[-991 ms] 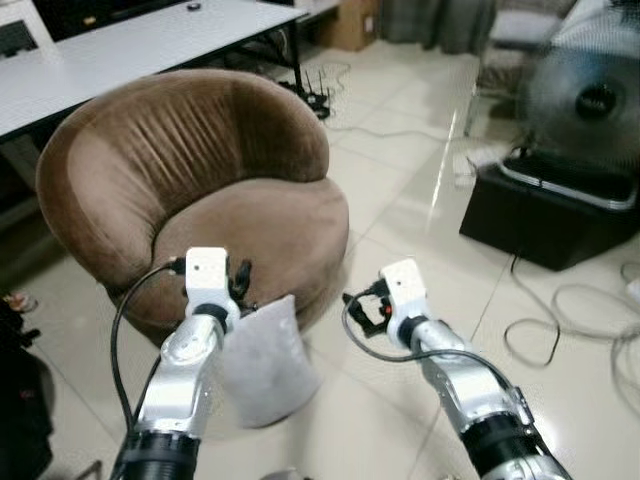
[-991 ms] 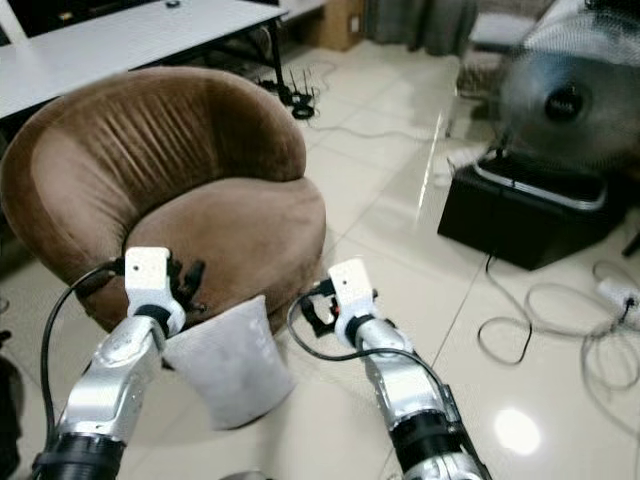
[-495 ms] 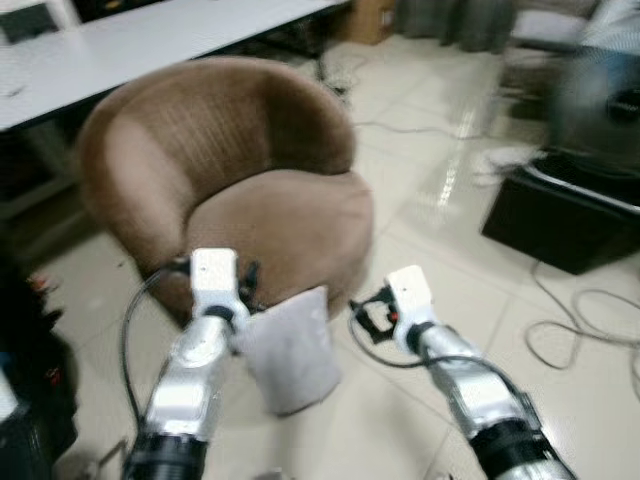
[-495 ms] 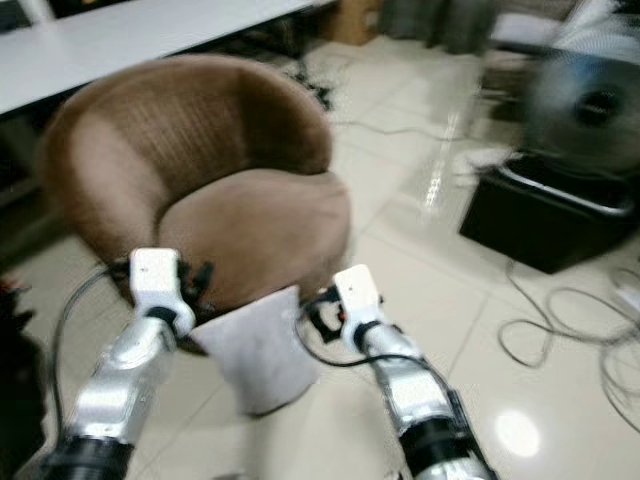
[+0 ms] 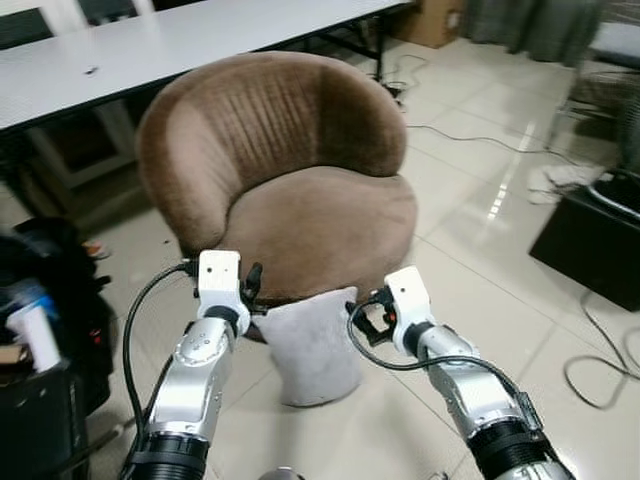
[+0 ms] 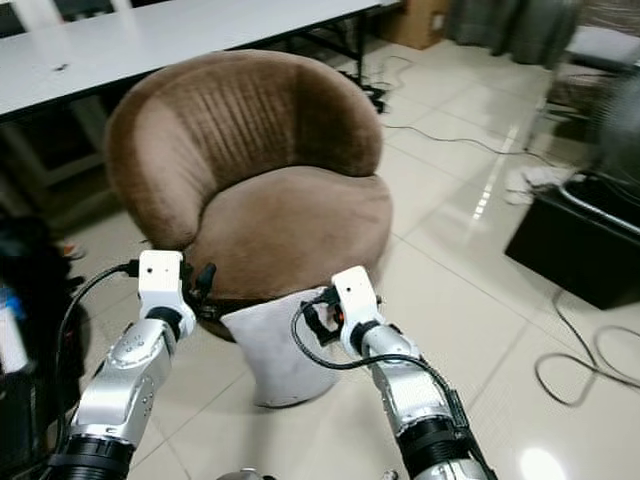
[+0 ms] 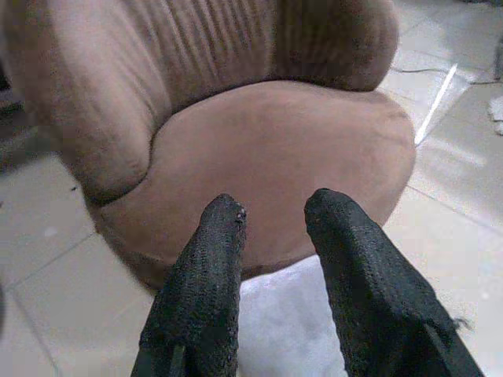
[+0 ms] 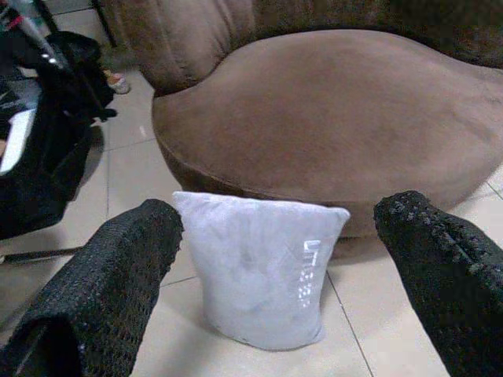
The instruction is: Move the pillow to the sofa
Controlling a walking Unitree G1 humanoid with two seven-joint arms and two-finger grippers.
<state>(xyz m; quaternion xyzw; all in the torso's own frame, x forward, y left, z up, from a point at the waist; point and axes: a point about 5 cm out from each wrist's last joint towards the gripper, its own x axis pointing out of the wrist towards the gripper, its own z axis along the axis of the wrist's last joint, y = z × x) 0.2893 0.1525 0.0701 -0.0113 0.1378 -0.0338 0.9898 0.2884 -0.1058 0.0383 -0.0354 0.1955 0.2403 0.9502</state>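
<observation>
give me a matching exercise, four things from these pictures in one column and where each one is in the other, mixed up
Things:
1. pillow
2. brown sofa
3. white table
4. black bag

Places:
A. behind the sofa
B. on the floor at the robot's left
C. upright on the floor against the sofa's front
D. straight ahead, beyond the pillow

Pairs: 1-C, 2-D, 3-A, 4-B

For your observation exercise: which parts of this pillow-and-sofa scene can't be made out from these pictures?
- Pillow: its rear face is turned away in the right wrist view; the printed text is too blurred to read.
- Sofa: its base is hidden behind the pillow in the eye views.
- White table: cut off by the top edge.
</observation>
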